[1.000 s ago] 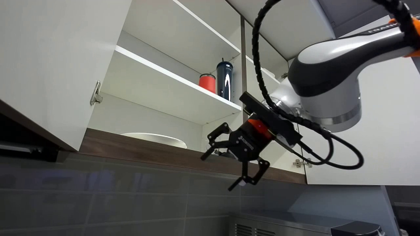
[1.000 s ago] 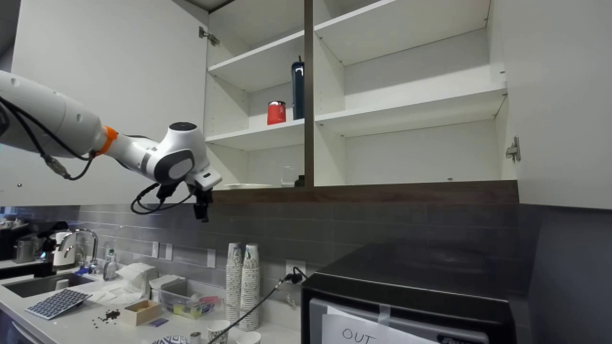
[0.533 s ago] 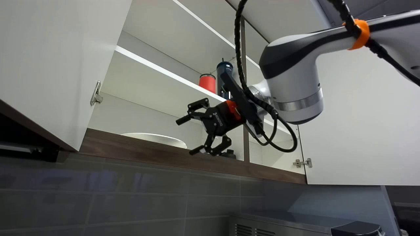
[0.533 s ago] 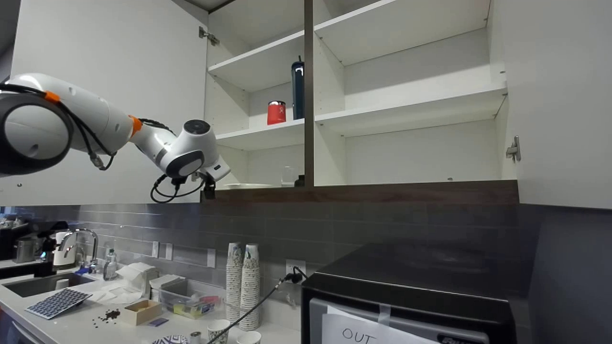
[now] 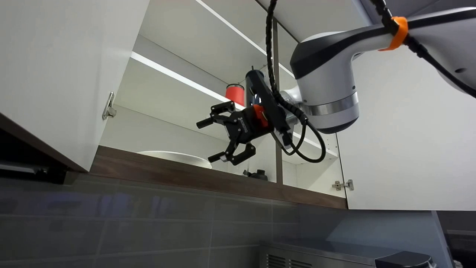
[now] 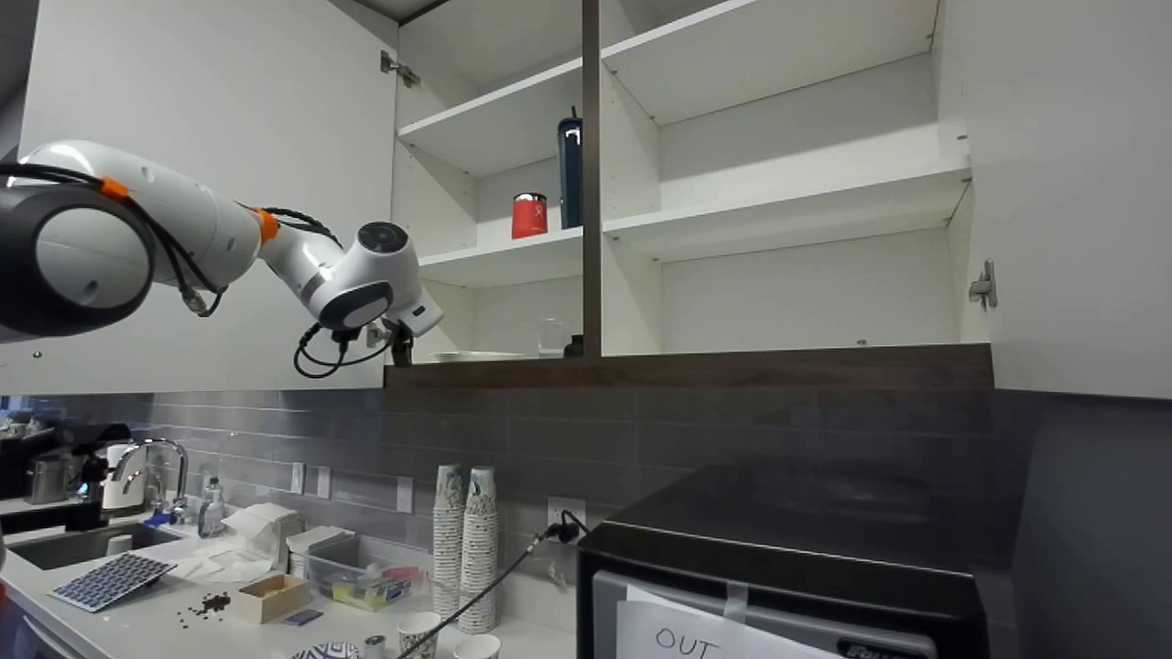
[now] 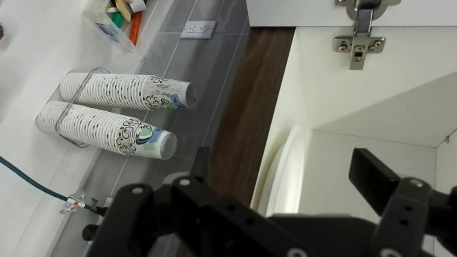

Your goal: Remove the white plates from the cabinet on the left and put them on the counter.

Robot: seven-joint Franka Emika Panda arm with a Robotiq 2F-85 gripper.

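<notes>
The white plates (image 5: 177, 157) lie on the bottom shelf of the cabinet (image 5: 148, 170); in the other exterior angle they show as a thin pale edge (image 6: 481, 356). In the wrist view two nested plates (image 7: 287, 171) sit just behind the brown bottom edge of the cabinet (image 7: 246, 107). My gripper (image 5: 209, 140) is open and empty, at the height of the lower opening, above the cabinet's bottom edge. In the wrist view the plates show between the spread fingers (image 7: 285, 171), apart from both. The plates' near part is hidden behind the gripper body.
A red cup (image 6: 529, 216) and dark bottle (image 6: 569, 174) stand on the shelf above. A clear glass (image 6: 551, 337) and a black item (image 5: 258, 175) stand beside the plates. Open doors (image 5: 67, 74) flank the cabinet. Paper cup stacks (image 7: 107, 128) stand on the counter (image 7: 28, 64) below.
My gripper has risen from below the cabinet's bottom edge to the lower opening, moved closer to the plates and turned more level. It has stayed open. The plates have not moved.
</notes>
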